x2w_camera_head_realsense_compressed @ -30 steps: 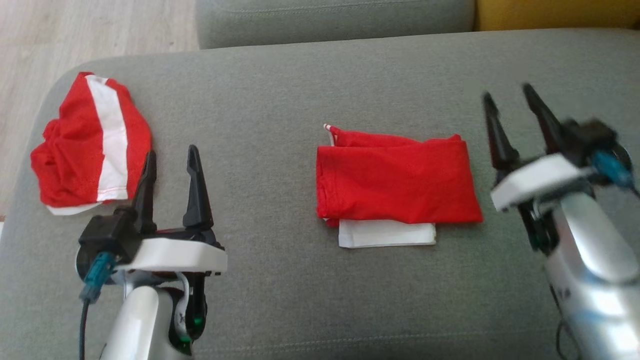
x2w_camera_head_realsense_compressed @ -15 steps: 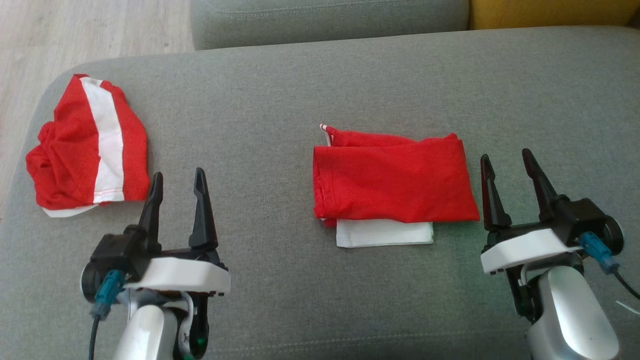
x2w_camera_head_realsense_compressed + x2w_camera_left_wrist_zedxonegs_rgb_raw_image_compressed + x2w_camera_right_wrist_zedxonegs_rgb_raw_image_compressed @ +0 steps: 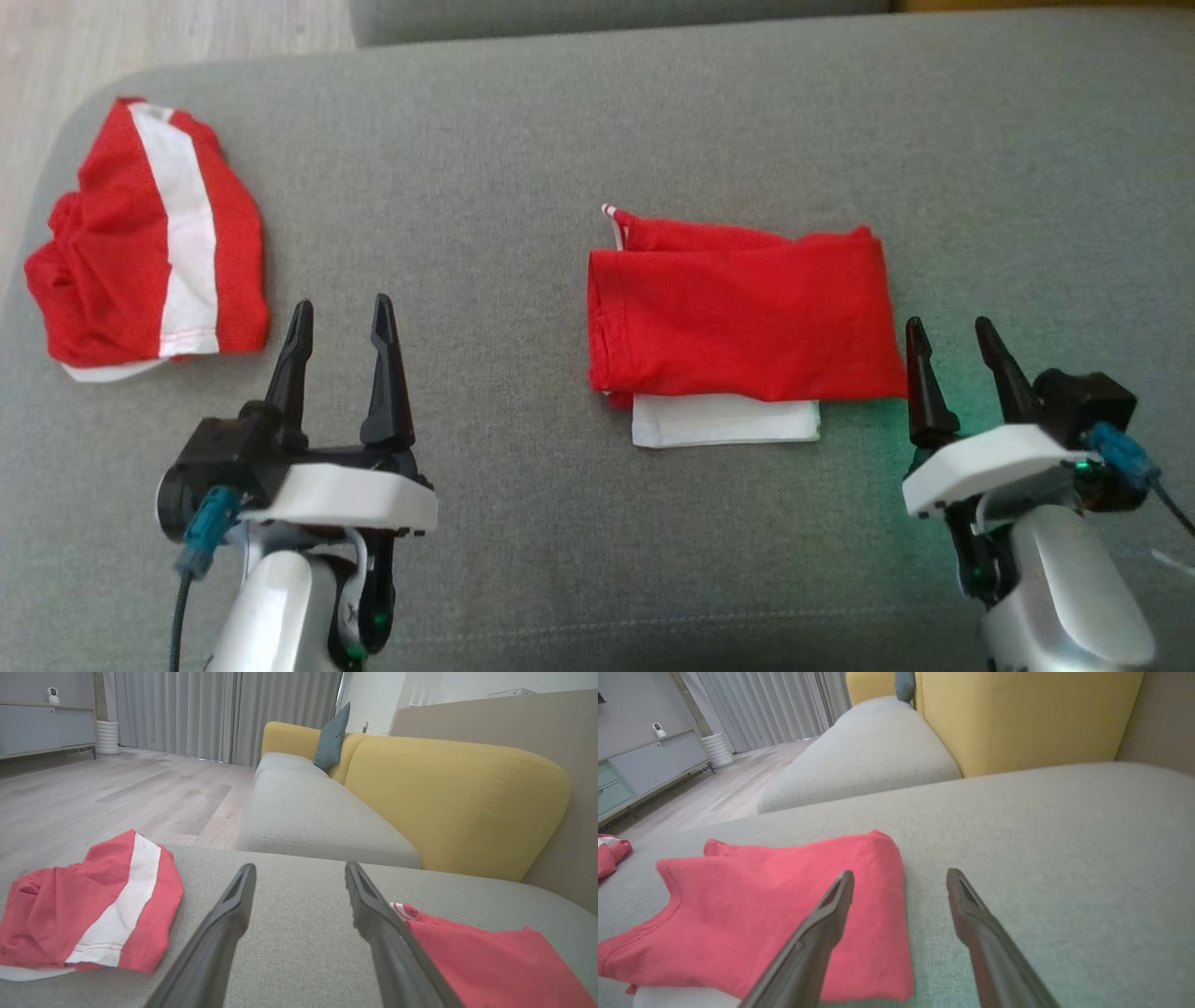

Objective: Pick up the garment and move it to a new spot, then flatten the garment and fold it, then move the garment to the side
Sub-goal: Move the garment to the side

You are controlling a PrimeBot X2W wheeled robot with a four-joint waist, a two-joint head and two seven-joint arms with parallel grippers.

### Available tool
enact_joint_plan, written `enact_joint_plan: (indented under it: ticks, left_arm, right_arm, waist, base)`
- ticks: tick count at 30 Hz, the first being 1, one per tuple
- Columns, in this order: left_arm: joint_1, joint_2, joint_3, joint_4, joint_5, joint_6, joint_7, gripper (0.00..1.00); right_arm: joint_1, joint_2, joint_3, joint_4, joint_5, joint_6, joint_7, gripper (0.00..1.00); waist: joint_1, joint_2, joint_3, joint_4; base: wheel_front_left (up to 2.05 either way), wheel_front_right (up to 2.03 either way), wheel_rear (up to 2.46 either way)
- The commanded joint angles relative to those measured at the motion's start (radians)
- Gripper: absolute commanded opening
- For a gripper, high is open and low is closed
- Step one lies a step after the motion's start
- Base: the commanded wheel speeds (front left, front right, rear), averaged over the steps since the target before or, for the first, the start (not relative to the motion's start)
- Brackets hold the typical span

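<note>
A red garment [image 3: 738, 322] lies folded into a neat rectangle in the middle of the grey cushion [image 3: 560, 140], with a white layer [image 3: 724, 420] sticking out at its near edge. In the right wrist view the folded garment [image 3: 761, 900] sits just left of my open right gripper [image 3: 901, 873]. From the head view, my right gripper [image 3: 948, 323] stands beside its right edge, empty. A second red garment with a white stripe [image 3: 140, 243] lies crumpled at the far left. My left gripper [image 3: 341, 304] is open and empty between the two, apart from both.
A second grey seat [image 3: 308, 812] and a yellow backrest [image 3: 458, 798] with a teal pillow [image 3: 332, 737] lie beyond the cushion. Wooden floor [image 3: 187, 28] runs past the cushion's left edge. Bare cushion stretches to the right and far side of the folded garment.
My right gripper has drawn back from the far right toward the near edge, stopping beside the folded garment. The left gripper eased back slightly. The camera has tilted a little.
</note>
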Motion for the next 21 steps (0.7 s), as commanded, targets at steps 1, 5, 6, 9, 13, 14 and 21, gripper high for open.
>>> enact_joint_plan:
  ticks: [1, 5, 6, 9, 13, 14, 21]
  left_arm:
    - [-0.051, 0.008, 0.025, -0.027, 0.011, -0.005, -0.012, 1.0]
    - [-0.064, 0.008, 0.022, -0.018, 0.02, -0.011, -0.012, 1.0]
    - [-0.064, 0.008, 0.022, -0.018, 0.02, -0.011, -0.012, 1.0]
    - [-0.074, 0.008, 0.022, -0.015, 0.025, -0.016, -0.012, 1.0]
    - [-0.086, 0.008, 0.022, -0.013, 0.03, -0.02, -0.012, 1.0]
    - [-0.088, 0.008, 0.022, -0.012, 0.032, -0.021, -0.012, 1.0]
    - [-0.096, 0.008, 0.021, -0.011, 0.033, -0.022, -0.012, 1.0]
  right_arm:
    - [-0.072, 0.004, 0.025, 0.016, 0.04, 0.007, -0.005, 1.0]
    - [-0.128, 0.004, 0.05, 0.14, 0.119, 0.007, -0.022, 1.0]
    - [-0.128, 0.004, 0.05, 0.14, 0.119, 0.007, -0.022, 1.0]
    - [-0.169, 0.004, 0.07, 0.233, 0.148, 0.007, -0.042, 1.0]
    - [-0.218, 0.004, 0.096, 0.34, 0.175, 0.007, -0.063, 1.0]
    - [-0.229, 0.004, 0.103, 0.364, 0.179, 0.007, -0.067, 1.0]
    - [-0.295, 0.004, 0.12, 0.5, 0.17, 0.007, -0.088, 1.0]
  waist:
    - [0.0, 0.0, 0.027, 0.004]
    - [0.0, 0.0, 0.05, 0.008]
    - [0.0, 0.0, 0.05, 0.008]
    - [0.0, 0.0, 0.061, 0.013]
    - [0.0, 0.0, 0.073, 0.022]
    - [0.0, 0.0, 0.075, 0.024]
    - [0.0, 0.0, 0.091, 0.041]
  base:
    - [0.0, 0.0, 0.0]
    - [0.0, 0.0, 0.0]
    - [0.0, 0.0, 0.0]
    - [0.0, 0.0, 0.0]
    - [0.0, 0.0, 0.0]
    - [0.0, 0.0, 0.0]
    - [0.0, 0.0, 0.0]
